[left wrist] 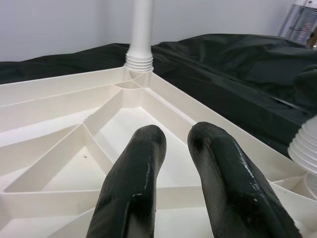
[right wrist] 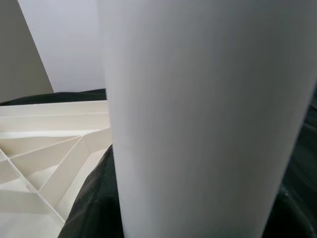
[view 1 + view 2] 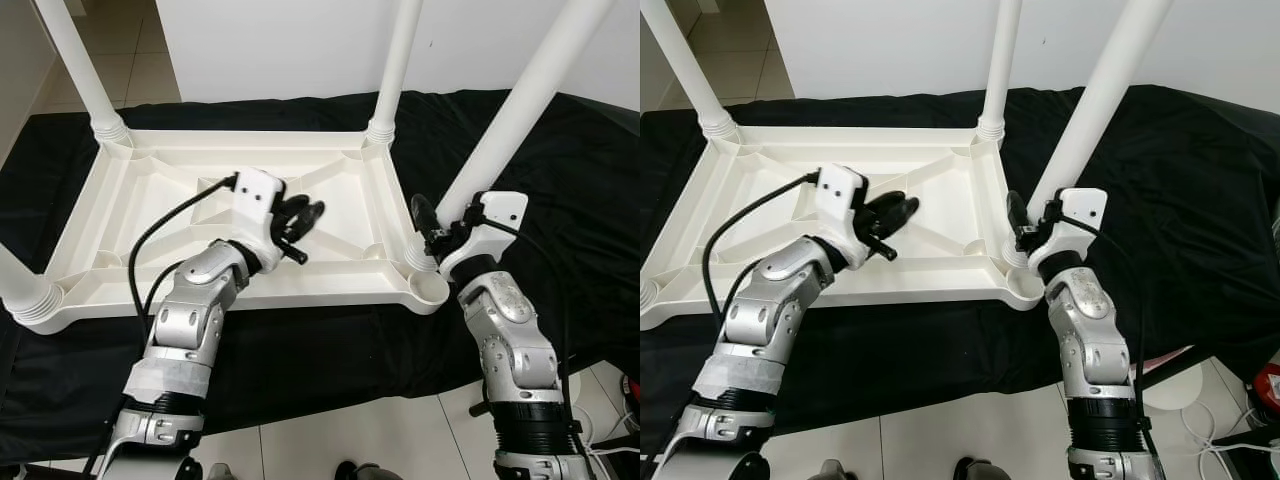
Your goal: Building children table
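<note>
A white plastic table top [image 3: 250, 295] lies upside down on a black cloth [image 3: 300, 350], its ribbed underside facing up. White legs stand in three of its corners: far left [image 3: 80, 70], far right [image 3: 395, 60] and near left; a fourth is held over the near right [image 3: 520, 110] corner, not yet in its socket. My right gripper [image 3: 442, 218] is shut on the near right leg just above its threaded base, with one black finger [image 3: 423, 215] on the leg's left side. My left gripper [image 3: 300, 215] hovers over the middle of the underside, its fingers [image 1: 133, 178] a narrow gap apart with nothing between them.
The cloth covers a low surface whose front edge drops to a tiled floor [image 3: 380, 440]. A white wall [image 3: 280, 40] stands behind the table. Cables [image 3: 1240, 440] and a white round object [image 3: 1180, 385] lie on the floor at the right.
</note>
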